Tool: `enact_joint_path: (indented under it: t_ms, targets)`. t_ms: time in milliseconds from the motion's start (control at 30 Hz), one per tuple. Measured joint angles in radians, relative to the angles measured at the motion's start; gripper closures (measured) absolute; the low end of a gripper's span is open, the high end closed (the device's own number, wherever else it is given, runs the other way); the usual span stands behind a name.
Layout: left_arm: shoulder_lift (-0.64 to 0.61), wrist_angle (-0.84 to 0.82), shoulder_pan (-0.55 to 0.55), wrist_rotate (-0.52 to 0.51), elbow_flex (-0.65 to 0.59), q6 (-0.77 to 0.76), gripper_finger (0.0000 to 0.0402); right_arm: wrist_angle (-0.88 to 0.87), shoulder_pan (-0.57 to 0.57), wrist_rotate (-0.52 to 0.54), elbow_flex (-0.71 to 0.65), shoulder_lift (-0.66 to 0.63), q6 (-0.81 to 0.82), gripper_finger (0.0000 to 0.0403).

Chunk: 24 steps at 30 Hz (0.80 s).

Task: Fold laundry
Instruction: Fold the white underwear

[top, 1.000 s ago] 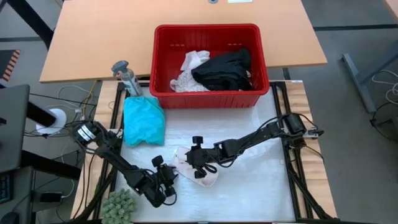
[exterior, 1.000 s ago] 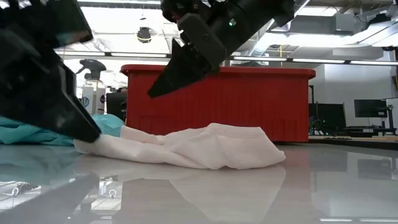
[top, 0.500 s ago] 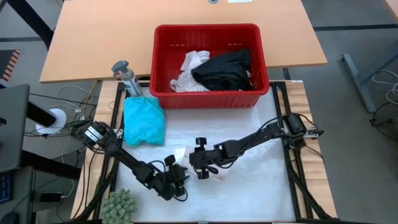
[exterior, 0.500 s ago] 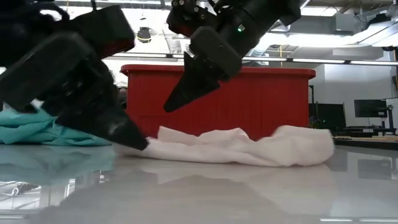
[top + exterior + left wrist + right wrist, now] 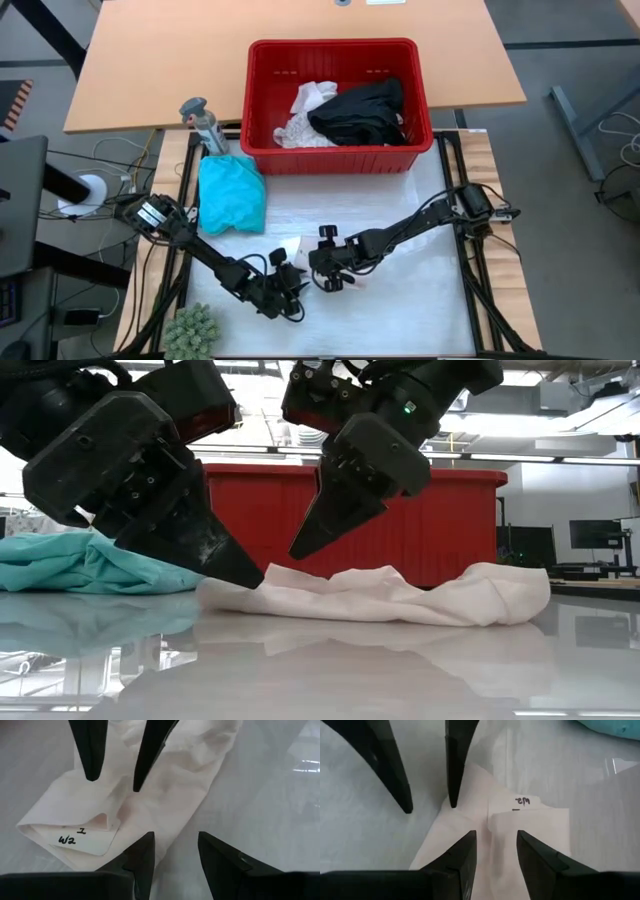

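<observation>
A cream cloth (image 5: 380,595) lies flat on the white table, with a folded end bearing a handwritten label (image 5: 87,837). My left gripper (image 5: 175,840) is open and low at the cloth's left end (image 5: 225,592). My right gripper (image 5: 495,837) is open too. It points down toward the cloth from the far right, and its tips (image 5: 298,552) hang just above the cloth without touching. The two grippers face each other (image 5: 296,280) (image 5: 312,268). A teal garment (image 5: 230,192) lies on the table's far left. A black garment (image 5: 360,110) and white ones (image 5: 305,115) sit in the basket. My left gripper comes slanting down from the table's left, its fingers spread over the cream cloth's left end near the labelled fold. In the low view a fingertip (image 5: 250,575) meets the cloth's upper surface. The cloth lies slack on the table, not lifted.
A red plastic basket (image 5: 340,48) stands at the table's far edge. A spray bottle (image 5: 205,125) is beside its left corner, and a green fuzzy plant (image 5: 190,328) sits at the near left corner. The table to the right of the cloth (image 5: 420,300) is bare.
My left gripper has moved toward the table's right, staying low at the cloth's left end. The cloth has slid right along the table and lies longer and flatter, its right end farther out. My right gripper has come down a little and nearer, still open.
</observation>
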Motion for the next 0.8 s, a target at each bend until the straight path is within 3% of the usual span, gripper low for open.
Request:
enact_joint_path:
  t_ms: [667, 800]
  targets:
    - [-0.002, 0.0, 0.0, -0.002, 0.0, 0.013, 0.026, 0.036, 0.004, 0.034, -0.001, 0.062, -0.013, 0.0239]
    - [-0.002, 0.003, 0.0, -0.002, 0.0, 0.016, 0.026, 0.029, 0.002, 0.036, 0.0, 0.061, -0.016, 0.0254]
